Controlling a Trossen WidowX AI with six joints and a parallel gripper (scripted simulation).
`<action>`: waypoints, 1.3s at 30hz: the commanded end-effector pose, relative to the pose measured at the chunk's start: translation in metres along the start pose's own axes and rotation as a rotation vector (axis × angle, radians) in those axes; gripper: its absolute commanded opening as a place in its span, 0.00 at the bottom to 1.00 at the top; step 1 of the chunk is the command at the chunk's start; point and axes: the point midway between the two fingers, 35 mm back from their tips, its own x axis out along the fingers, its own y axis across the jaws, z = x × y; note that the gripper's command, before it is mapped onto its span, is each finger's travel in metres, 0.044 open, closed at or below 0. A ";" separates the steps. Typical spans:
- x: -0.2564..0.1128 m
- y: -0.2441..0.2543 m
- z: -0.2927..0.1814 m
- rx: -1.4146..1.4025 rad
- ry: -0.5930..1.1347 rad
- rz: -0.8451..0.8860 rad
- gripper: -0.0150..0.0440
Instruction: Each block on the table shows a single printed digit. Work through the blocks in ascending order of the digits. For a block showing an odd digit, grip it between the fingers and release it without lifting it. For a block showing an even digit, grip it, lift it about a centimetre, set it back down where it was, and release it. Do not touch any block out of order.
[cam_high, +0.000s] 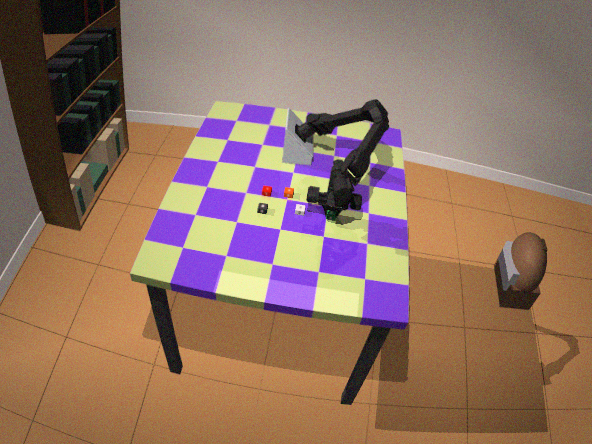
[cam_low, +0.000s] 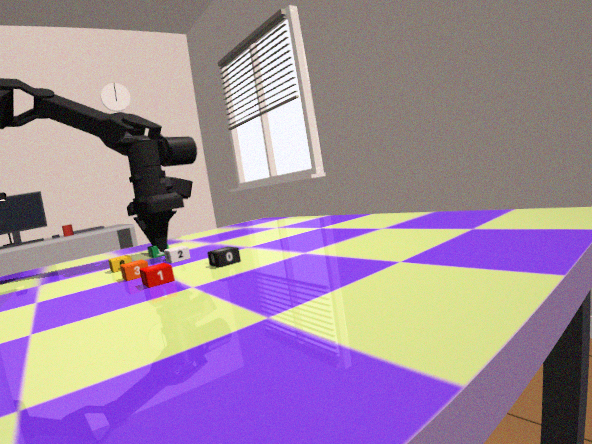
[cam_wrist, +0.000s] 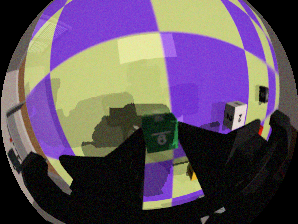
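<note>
My gripper (cam_high: 332, 212) (cam_low: 159, 248) (cam_wrist: 159, 129) points down and is shut on the green block (cam_low: 153, 251) (cam_wrist: 160, 134), at or just above the table top. Its underlined digit is dim and I cannot read it surely. The white block (cam_high: 300, 209) (cam_low: 177, 254) (cam_wrist: 235, 116) shows 2. The black block (cam_high: 262, 208) (cam_low: 224, 257) (cam_wrist: 263, 95) shows 0. The red block (cam_high: 267, 191) (cam_low: 157, 275) shows 1 and the orange block (cam_high: 289, 192) (cam_low: 134, 270) shows 3. The yellow block (cam_low: 119, 264) (cam_wrist: 194, 174) is partly hidden, its digit unclear.
The checkered table (cam_high: 252, 242) (cam_low: 350, 310) carries the blocks. A grey wedge-shaped panel (cam_high: 296, 147) stands by the arm's base at the back. The white block is beside the gripper, and the yellow block is the closest one, on the base side.
</note>
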 end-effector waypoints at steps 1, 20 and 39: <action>0.000 0.000 0.000 0.002 -0.001 0.001 0.46; -0.011 0.000 0.001 0.002 -0.001 0.000 0.93; -0.116 0.037 -0.097 0.007 0.003 -0.003 0.93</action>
